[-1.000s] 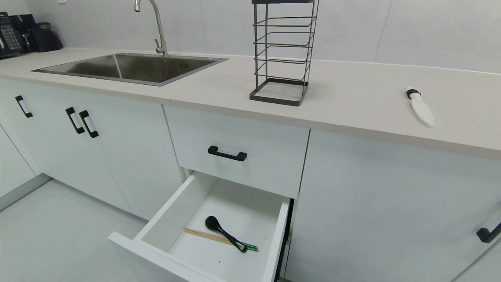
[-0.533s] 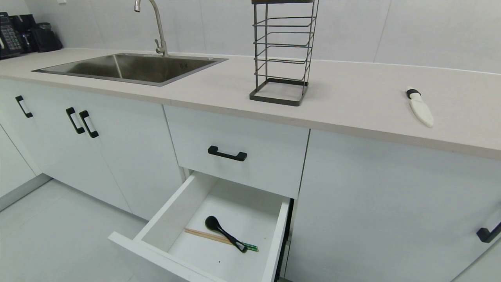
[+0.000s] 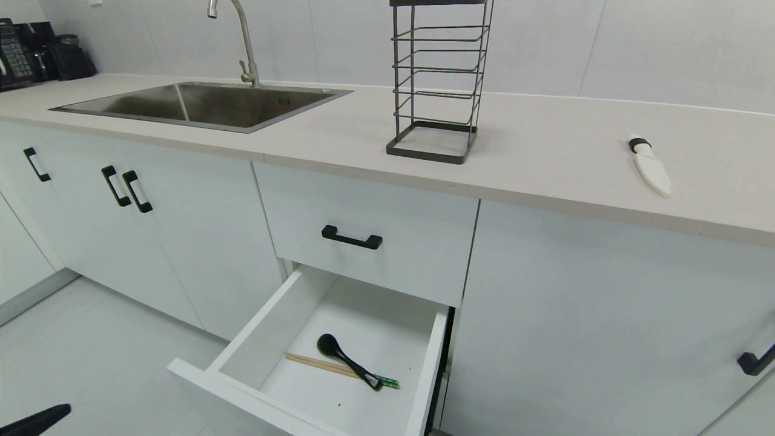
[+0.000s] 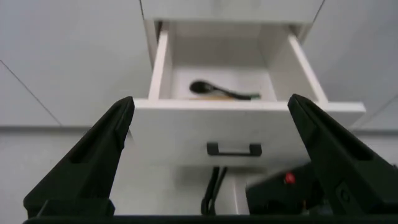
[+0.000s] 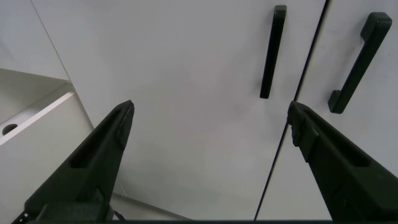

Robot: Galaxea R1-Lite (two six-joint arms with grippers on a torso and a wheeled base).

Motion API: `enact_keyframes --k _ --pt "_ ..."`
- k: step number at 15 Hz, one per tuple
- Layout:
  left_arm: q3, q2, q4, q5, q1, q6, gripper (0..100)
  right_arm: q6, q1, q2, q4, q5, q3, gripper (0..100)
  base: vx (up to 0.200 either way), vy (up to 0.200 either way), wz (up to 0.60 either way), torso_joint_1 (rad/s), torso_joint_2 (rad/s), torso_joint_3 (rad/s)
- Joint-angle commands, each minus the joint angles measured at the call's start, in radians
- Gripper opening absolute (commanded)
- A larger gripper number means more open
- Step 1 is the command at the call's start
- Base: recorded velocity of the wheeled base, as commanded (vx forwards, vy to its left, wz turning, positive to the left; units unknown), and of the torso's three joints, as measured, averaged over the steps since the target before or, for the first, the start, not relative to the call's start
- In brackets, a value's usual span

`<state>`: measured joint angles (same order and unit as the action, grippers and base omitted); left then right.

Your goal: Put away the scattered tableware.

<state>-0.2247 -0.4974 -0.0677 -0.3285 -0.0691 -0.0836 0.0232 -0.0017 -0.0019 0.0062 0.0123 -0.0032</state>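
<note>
Just spotting a dark tip poking in low and well left of the open drawer. Wasn't there half a second ago, so probably the left arm coming up. Otherwise zero movement, same spots all round.

Inside the drawer: black spoon laid across the chopsticks, so already stowed by the look of it. Up on the countertop, above and well right of the drawer: white knife, not put away yet, likely the last stray piece.

Left gripper aimed straight at the drawer front, fingers spread wide, holding nothing. Right gripper facing cabinet doors beside the drawer, fingers also wide apart and empty.

Reads like the start of a reach, maybe to shut the drawer, maybe for the knife. Can't tell which.
</note>
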Motion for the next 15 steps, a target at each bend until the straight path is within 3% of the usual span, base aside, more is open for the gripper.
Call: enact_keyframes --k 1,3,7,10,13,15 --pt "-0.008 -0.342 0.0 -0.004 -0.063 -0.107 100 0.0 0.0 0.002 0.0 0.0 0.0 100 0.0 0.0 0.0 0.0 0.0 0.0" --pt "-0.015 -0.418 0.014 0.0 -0.084 -0.125 100 0.0 0.0 0.002 0.0 0.0 0.0 100 0.0 0.0 0.0 0.0 0.0 0.0" --pt "-0.007 -0.535 0.198 -0.006 -0.086 -0.127 100 0.0 0.0 0.002 0.0 0.0 0.0 100 0.0 0.0 0.0 0.0 0.0 0.0" --pt "0.002 -0.553 0.198 -0.009 -0.123 -0.13 100 0.0 0.0 0.002 0.0 0.0 0.0 100 0.0 0.0 0.0 0.0 0.0 0.0" --pt "0.019 -0.625 0.187 -0.004 -0.115 -0.111 100 0.0 0.0 0.002 0.0 0.0 0.0 100 0.0 0.0 0.0 0.0 0.0 0.0" --pt "0.041 -0.71 0.177 0.002 -0.12 -0.073 100 0.0 -0.001 0.002 0.0 0.0 0.0 100 0.0 0.0 0.0 0.0 0.0 0.0"
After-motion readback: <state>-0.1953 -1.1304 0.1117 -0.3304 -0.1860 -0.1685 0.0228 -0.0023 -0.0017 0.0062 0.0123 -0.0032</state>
